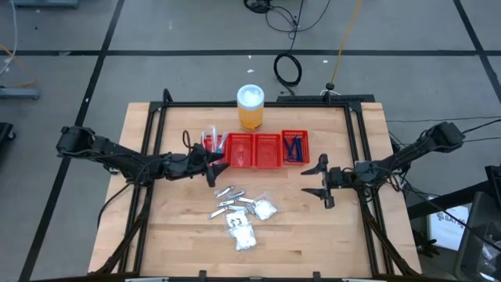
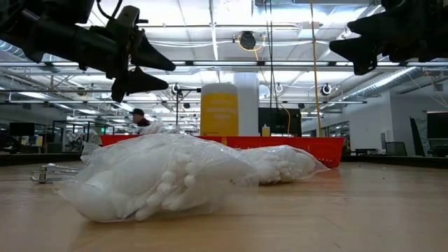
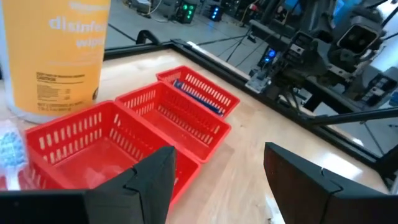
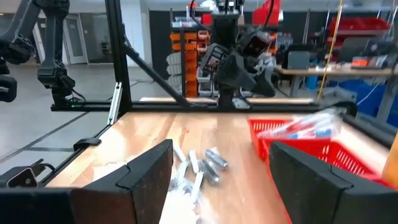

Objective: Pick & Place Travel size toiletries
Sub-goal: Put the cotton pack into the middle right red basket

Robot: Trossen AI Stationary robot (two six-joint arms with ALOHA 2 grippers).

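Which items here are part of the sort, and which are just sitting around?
Job:
silvery nail clippers
white crinkly packets
dark blue razors
blue, red and white sticks in clear wrap
red four-compartment tray

Lying about:
orange jar with white lid

Silvery nail clippers and white packets loose on wood
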